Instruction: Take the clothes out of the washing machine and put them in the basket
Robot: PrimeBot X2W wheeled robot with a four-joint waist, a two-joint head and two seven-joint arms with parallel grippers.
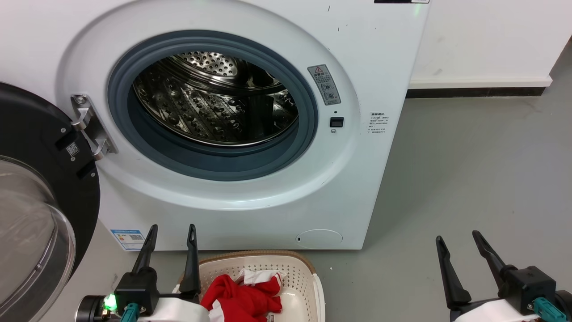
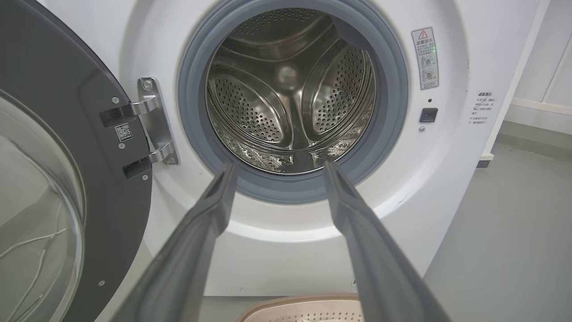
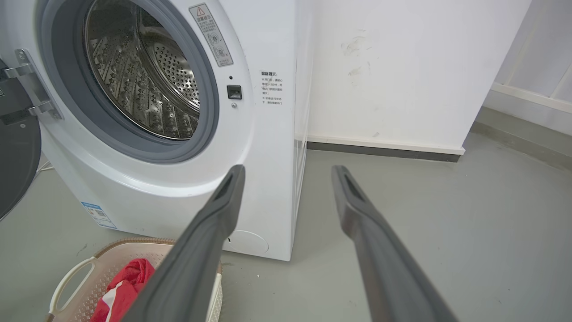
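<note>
Clothes (image 1: pixel 241 298) are seen in the basket (image 1: pixel 297 279), just beside the left gripper (image 1: pixel 173 229).
Both grippers are held spread and empty; the right gripper (image 1: pixel 458 237) is well apart.

Basket (image 1: pixel 306 273): near half cut by bottom edge in head view; left side behind left gripper (image 1: pixel 173 230). Clothes (image 1: pixel 241 297): lower part cut by same edge. Door (image 1: pixel 27 129): cut by left edge. Washer (image 1: pixel 250 214): top cut off. Sticker (image 1: pixel 324 84), label (image 1: pixel 128 239): print too small to read. Right wrist view: finger (image 3: pixel 196 259) of right gripper (image 3: pixel 288 172) hides part of basket, clothes. Left wrist view: basket cut by bottom edge, rim strip left.
</note>
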